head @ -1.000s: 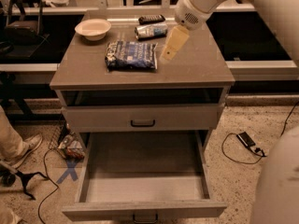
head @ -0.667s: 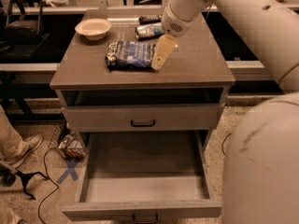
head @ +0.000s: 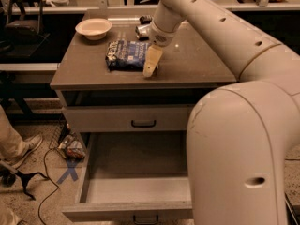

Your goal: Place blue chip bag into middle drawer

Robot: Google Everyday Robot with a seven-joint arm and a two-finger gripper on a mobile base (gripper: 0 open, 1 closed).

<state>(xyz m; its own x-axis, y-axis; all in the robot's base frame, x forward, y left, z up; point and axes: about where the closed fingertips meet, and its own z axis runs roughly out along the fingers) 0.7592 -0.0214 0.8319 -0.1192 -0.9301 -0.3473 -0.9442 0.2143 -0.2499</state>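
The blue chip bag (head: 126,55) lies flat on the cabinet top (head: 197,64), left of centre. My gripper (head: 150,64) points down at the bag's right end, low over the cabinet top and touching or just beside the bag. The middle drawer (head: 136,191) is pulled out wide open below, with a bare pale grey floor. My arm fills the right side of the view and hides the drawer's right part.
A white bowl (head: 93,28) stands at the back left of the top. A can (head: 142,31) and a dark object (head: 145,18) lie behind the bag. A shut drawer with a dark handle (head: 143,123) sits above the open one. A person's shoe (head: 23,149) and cables are on the floor at left.
My gripper has moved left and down, from the right of the bag to its right end. The bag and the drawers have not moved.
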